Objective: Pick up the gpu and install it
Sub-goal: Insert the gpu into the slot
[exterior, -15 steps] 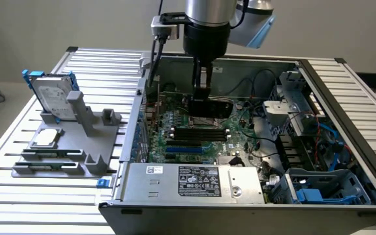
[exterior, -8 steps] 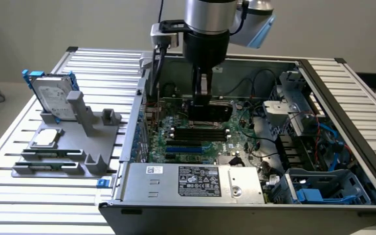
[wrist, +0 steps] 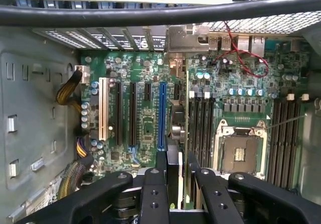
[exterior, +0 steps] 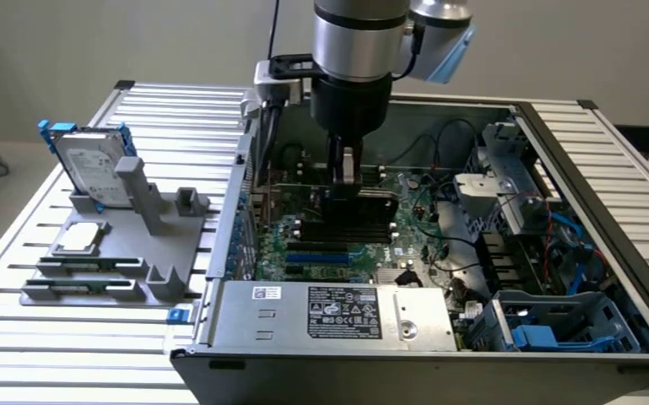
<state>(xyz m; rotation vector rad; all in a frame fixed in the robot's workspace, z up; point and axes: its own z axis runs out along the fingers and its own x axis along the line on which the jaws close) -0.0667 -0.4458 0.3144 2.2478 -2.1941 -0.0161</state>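
My gripper reaches down into the open computer case and is shut on the gpu, a black card held on edge over the green motherboard. In the wrist view the gpu runs edge-on away from my gripper, and its silver bracket lies against the slotted rear wall of the case. The card stands beside the long blue slot, between it and the black memory slots. Whether its lower edge sits in a slot I cannot tell.
A silver hard drive in a blue frame leans on a grey holder on the exterior view's left. The power supply fills the near side of the case, and a blue drive cage sits at the near right. Cables and the CPU socket flank the card.
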